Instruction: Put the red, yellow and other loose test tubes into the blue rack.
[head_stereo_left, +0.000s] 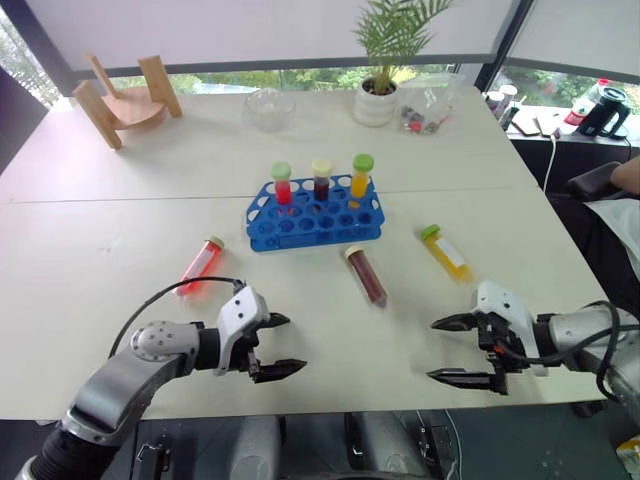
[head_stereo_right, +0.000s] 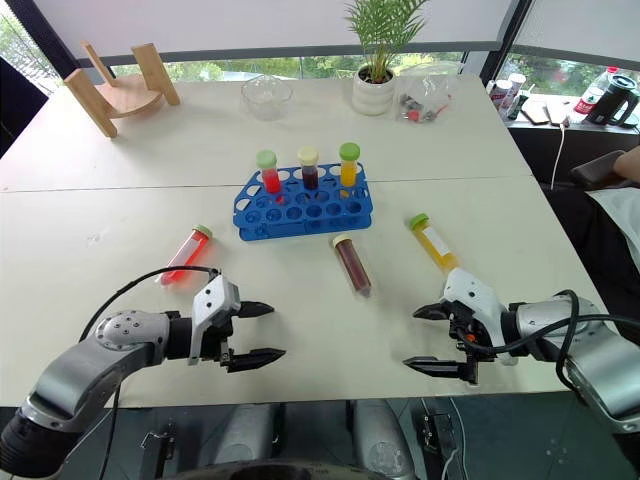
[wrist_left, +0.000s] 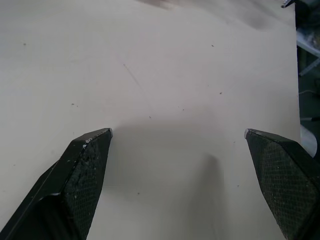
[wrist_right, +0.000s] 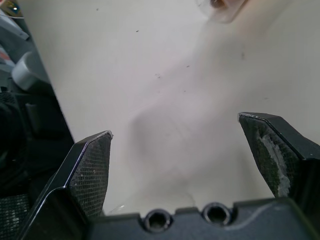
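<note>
Three capped tubes (head_stereo_left: 321, 181) upright in the blue rack (head_stereo_left: 314, 220); left gripper (head_stereo_left: 279, 346) and right gripper (head_stereo_left: 450, 350) empty, fingers apart.

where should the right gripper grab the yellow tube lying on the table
Grip the yellow tube mid-body, below its green cap, coming from above with the right gripper, whose jaws stand open and empty. It lies flat, cap pointing away from the robot, with bare table on both long sides, so the jaws should close across its width.

A potted plant (head_stereo_left: 378, 85), glass bowl (head_stereo_left: 269, 108) and wooden stand (head_stereo_left: 125, 98) are seen at the far side of a white table (head_stereo_left: 90, 260).
</note>
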